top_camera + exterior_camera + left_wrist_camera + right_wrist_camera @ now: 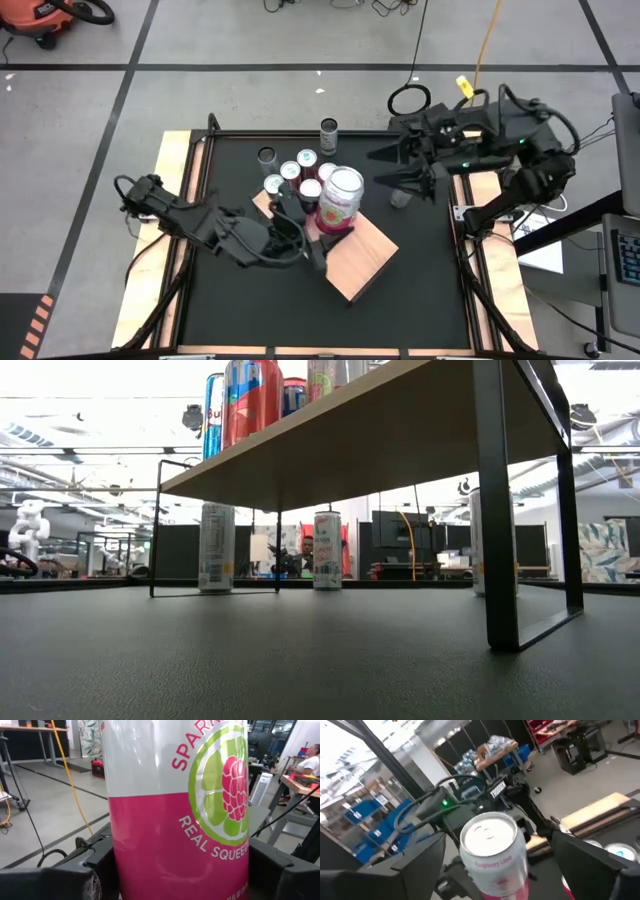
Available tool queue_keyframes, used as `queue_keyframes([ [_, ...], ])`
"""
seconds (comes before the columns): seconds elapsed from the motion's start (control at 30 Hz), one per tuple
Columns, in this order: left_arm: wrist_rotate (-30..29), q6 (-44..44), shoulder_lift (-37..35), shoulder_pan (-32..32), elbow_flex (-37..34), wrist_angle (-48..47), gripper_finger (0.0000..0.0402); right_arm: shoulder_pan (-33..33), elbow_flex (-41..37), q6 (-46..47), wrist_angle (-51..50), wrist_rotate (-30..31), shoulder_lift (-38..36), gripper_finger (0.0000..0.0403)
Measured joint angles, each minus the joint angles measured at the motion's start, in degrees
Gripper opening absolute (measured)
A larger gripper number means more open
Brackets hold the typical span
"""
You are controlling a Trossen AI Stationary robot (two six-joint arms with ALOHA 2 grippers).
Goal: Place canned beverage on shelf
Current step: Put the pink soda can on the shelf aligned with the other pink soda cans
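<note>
A white-and-pink can with a lime-and-raspberry label (340,198) stands upright over the pale wooden shelf (362,262), near its far side. My left gripper (318,238), reaching in from the table's left, is shut on it; the can fills the left wrist view (175,810). I cannot tell whether its base touches the shelf. My right gripper (385,168) is open and empty at the far right, pointing toward the can, which shows in the right wrist view (492,850). Several slim cans (298,170) stand on the shelf's far corner. My left gripper pinches the can's lower pink body (125,870) between its two fingers, one on each side. The fingers (75,875) come in roughly level from the table's near left. The can stays upright in the hold.
The shelf rests on thin black legs (497,520). Slim cans stand on the table beyond it (216,548) (327,550), another at the far edge (329,132), and a pale can stands under my right gripper (400,198). Bare black table lies toward the near edge (300,320).
</note>
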Motion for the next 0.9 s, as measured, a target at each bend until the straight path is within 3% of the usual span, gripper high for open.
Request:
queue_keyframes([
  [0.27, -0.2, -1.1, 2.9, 0.0, 0.0, 3.6, 0.0291, 0.1, 1.8, -9.6, -7.0, -2.1, 0.9, 0.0362],
  [0.4, 1.9, -1.3, 4.3, 0.0, 0.0, 6.7, 0.0291, 0.1, 1.8, -14.4, -7.1, -7.9, 1.0, 0.0378],
  [0.67, 15.1, 1.4, 4.3, -0.1, 0.0, 10.0, 0.0291, -2.1, 1.8, -22.2, -7.2, -22.5, 1.1, 0.0381],
  [0.9, 16.5, 6.4, 4.3, -0.2, 0.0, 10.7, 0.0290, -3.5, 1.8, -27.1, -5.8, -31.2, 2.6, 0.0381],
])
